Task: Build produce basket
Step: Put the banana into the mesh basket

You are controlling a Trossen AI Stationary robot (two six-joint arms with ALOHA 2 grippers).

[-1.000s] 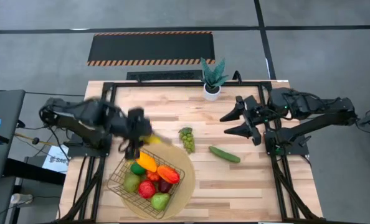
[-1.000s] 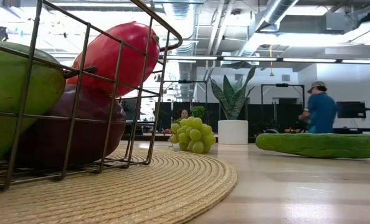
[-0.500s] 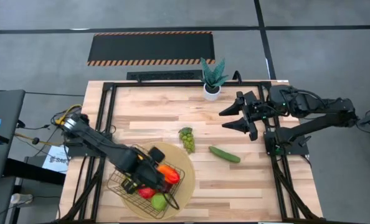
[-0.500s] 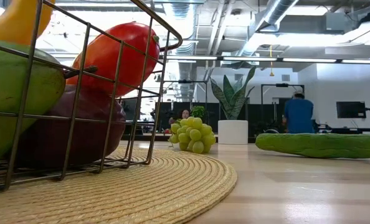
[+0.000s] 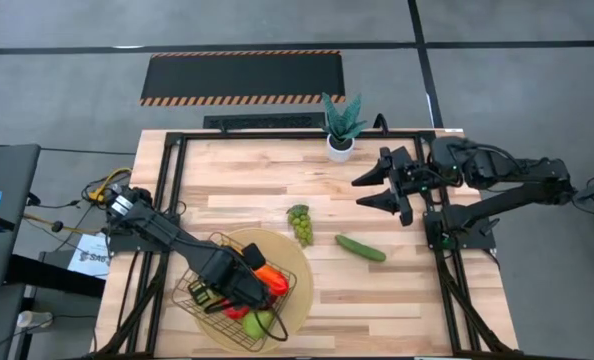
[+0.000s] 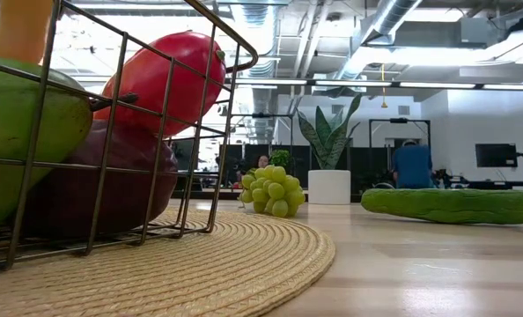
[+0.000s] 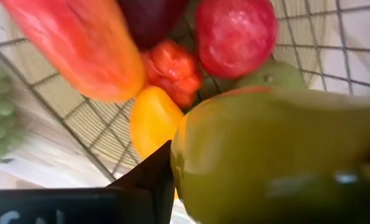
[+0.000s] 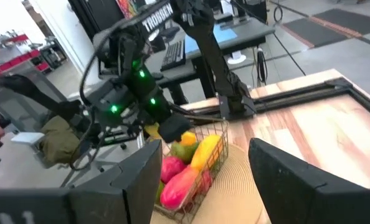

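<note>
Swinging down from the table's near-left side a second ago, the left gripper [image 5: 239, 290] is now reaching into the basket [image 5: 187, 296] over the fruit; whether its fingers are clamped I cannot tell (a yellow-green fruit [image 7: 278, 155] is crowding its camera). The right gripper [image 5: 385, 187] is waiting, fingers apart, above the right side of the table.
</note>
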